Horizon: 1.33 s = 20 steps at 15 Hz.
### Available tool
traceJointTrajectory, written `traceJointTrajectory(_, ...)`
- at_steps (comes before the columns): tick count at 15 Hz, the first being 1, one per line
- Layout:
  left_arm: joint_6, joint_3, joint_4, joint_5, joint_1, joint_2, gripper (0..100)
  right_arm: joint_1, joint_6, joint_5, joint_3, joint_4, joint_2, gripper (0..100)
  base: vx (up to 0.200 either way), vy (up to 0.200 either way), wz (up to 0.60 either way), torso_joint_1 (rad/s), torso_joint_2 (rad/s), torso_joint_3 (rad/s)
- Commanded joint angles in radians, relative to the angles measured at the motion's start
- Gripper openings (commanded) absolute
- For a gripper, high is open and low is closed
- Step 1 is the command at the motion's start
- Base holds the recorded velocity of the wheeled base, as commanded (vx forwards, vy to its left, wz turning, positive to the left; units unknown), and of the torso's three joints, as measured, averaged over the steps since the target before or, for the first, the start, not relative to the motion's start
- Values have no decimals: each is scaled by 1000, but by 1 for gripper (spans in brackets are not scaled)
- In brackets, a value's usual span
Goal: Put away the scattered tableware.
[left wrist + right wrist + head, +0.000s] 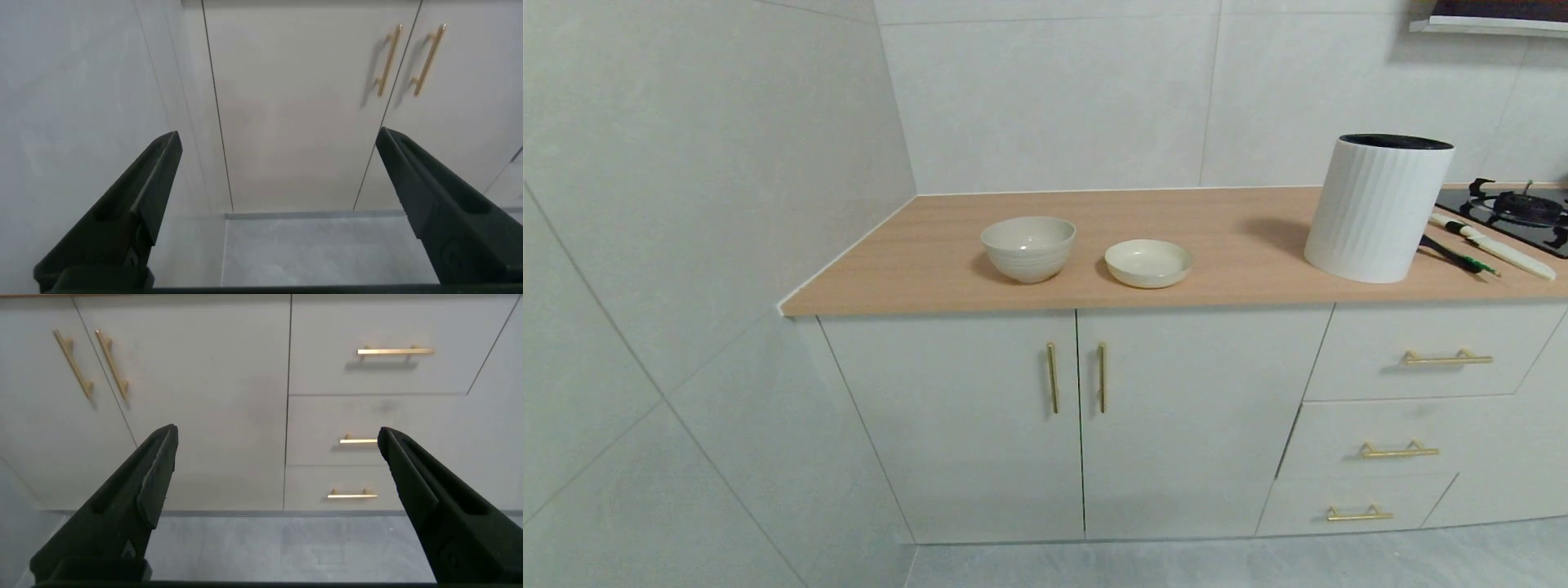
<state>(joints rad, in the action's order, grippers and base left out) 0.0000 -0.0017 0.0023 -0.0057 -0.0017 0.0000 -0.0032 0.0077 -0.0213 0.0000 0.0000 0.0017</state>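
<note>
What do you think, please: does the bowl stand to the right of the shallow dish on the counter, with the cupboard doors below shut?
Not quite: the head view shows the bowl standing to the left of the shallow dish on the counter, with the cupboard doors below shut.

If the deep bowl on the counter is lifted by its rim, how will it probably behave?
The bowl looks like rigid glazed ceramic: probably stiff, yet it may chip if knocked. Its glossy wall may be slippery. Its base seems narrower than its rounded body, so a side push might tip it.
</note>
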Motion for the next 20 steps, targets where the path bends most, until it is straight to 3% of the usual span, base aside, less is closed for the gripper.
traceJointTrajectory(1, 0, 0, -1, 0, 0, 0, 100, 0, 0, 0, 0, 0, 0, 100, 0, 0, 0, -173, 496, 310)
traceJointTrajectory(12, 0, 0, -1, 0, 0, 0, 100, 0, 0, 0, 0, 0, 0, 100, 0, 0, 0, -129, 450, 315)
traceJointTrajectory(20, 0, 0, -1, 0, 0, 0, 100, 0, 0, 0, 0, 0, 0, 100, 0, 0, 0, -9, 48, 31)
